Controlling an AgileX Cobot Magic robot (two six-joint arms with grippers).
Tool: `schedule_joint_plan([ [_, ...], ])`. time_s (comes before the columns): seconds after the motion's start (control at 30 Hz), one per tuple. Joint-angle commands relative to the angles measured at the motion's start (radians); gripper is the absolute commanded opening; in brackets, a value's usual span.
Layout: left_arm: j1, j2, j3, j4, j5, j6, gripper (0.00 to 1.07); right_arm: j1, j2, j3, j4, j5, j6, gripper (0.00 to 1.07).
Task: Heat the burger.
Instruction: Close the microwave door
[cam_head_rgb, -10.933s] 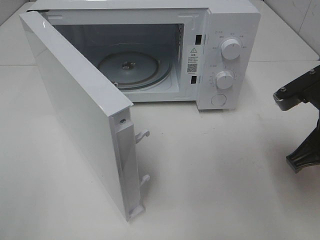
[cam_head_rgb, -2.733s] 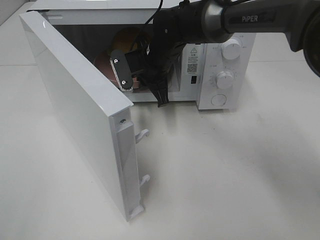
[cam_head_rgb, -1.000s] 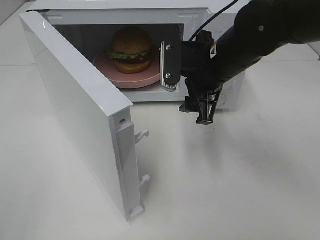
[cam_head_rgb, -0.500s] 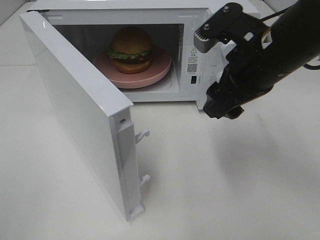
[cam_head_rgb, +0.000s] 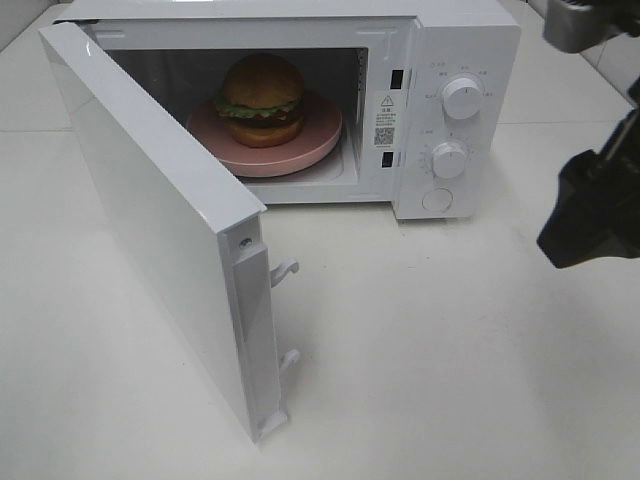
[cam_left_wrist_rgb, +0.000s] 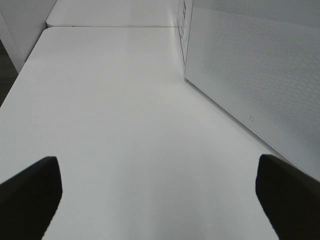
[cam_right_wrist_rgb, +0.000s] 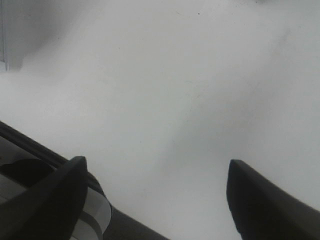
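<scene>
White table, microwave, burger upright inside

VIEW: right wrist | GRIPPER: we see the right gripper, dark fingers spread wide apart | SURFACE: white table fills the gap between them | EDGE: dark bar with silver band beside one finger

Bright, even light; burger in shade; right wrist view blurry.
</scene>
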Motion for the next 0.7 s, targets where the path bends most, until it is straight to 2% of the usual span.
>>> schedule_joint_plan([
  [0.03, 0.004, -0.024, 0.0, -0.004, -0.012, -0.006, 1.01, -0.002, -0.067, 0.005, -0.016, 0.086, 0.024, 0.76],
  [0.23, 0.004, -0.024, 0.0, -0.004, -0.012, -0.006, 1.01, -0.002, -0.196, 0.005, -0.019, 0.201, 0.07, 0.76],
  [0.43, 0.004, -0.024, 0.0, -0.004, -0.012, -0.006, 1.01, -0.002, -0.303, 0.007, -0.015, 0.201, 0.102, 0.76],
  [0.57, 0.004, -0.024, 0.0, -0.004, -0.012, -0.006, 1.01, -0.002, -0.399, 0.065, -0.018, 0.201, 0.106, 0.76],
  [0.7, 0.004, -0.024, 0.0, -0.004, -0.012, -0.006, 1.01, -0.014, -0.536, 0.178, -0.04, 0.191, 0.123, 0.76],
])
